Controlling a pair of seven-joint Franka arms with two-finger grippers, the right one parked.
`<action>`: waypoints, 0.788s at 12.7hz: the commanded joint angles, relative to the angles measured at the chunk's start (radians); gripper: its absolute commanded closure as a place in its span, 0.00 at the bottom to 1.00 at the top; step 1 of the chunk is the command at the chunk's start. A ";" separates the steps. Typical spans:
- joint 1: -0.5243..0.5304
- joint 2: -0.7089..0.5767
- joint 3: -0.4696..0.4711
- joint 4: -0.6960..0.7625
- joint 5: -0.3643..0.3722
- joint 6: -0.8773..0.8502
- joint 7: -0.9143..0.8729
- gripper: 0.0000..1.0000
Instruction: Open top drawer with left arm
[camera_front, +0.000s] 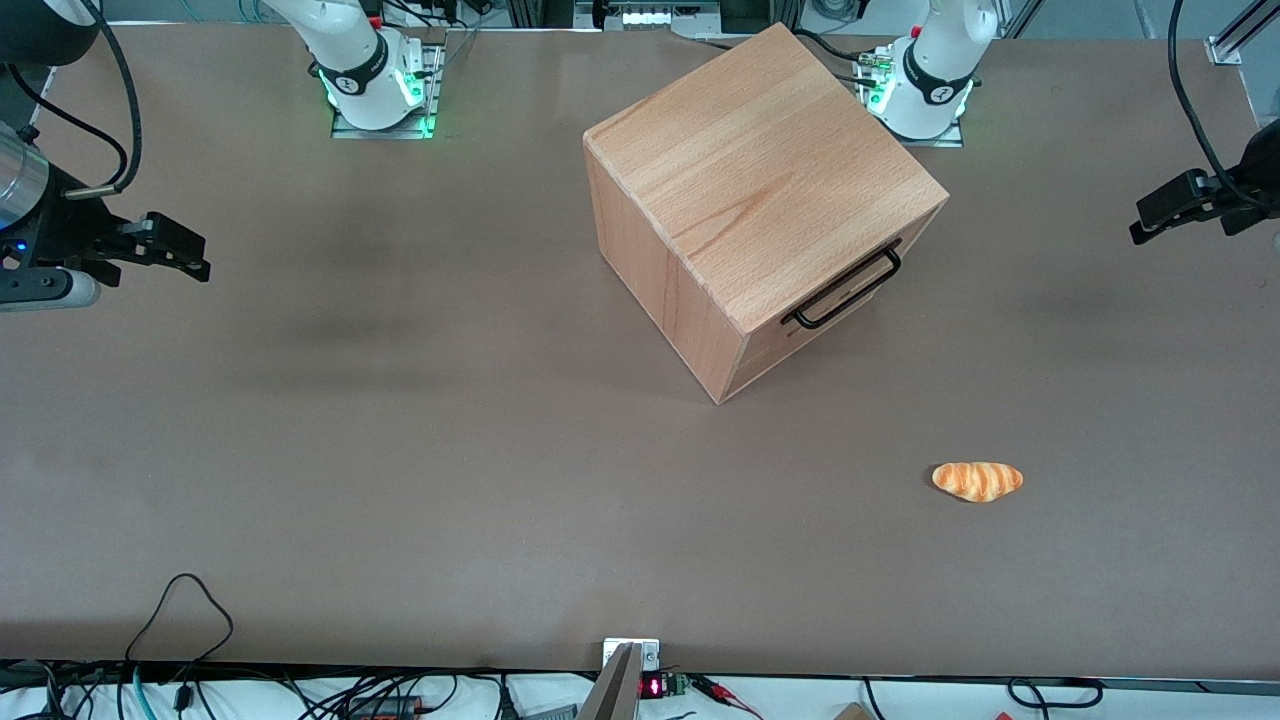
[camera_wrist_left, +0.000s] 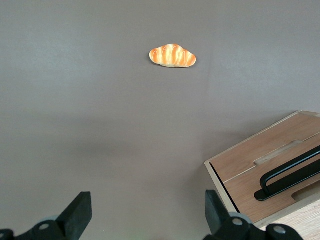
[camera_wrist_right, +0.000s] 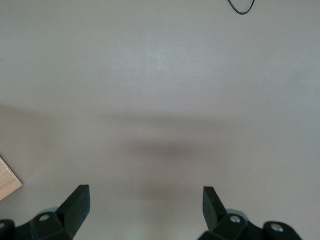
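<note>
One gripper (camera_wrist_left: 145, 215), fingers spread, holding nothing, hangs above bare table (camera_front: 400, 450) at the working arm's end, well apart from the cabinet (camera_front: 760, 190). Top drawer (camera_wrist_left: 260, 165) shut, wire handle (camera_front: 843, 288) untouched. Risks: thin loop, cabinet set askew, so a crooked approach could miss or shove the cabinet. Bread roll (camera_front: 978, 481) nearby, nearer the camera. No legible writing.

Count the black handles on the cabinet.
1 handle shows, on the top drawer, which faces the open gripper out at the working arm's end. A lower drawer's front is plainly in view too.
</note>
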 joint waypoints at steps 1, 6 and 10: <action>0.005 0.014 0.001 0.030 -0.015 -0.022 0.020 0.00; 0.006 0.014 0.005 0.031 -0.023 -0.024 0.017 0.00; -0.004 0.031 0.001 0.048 -0.023 -0.021 0.021 0.00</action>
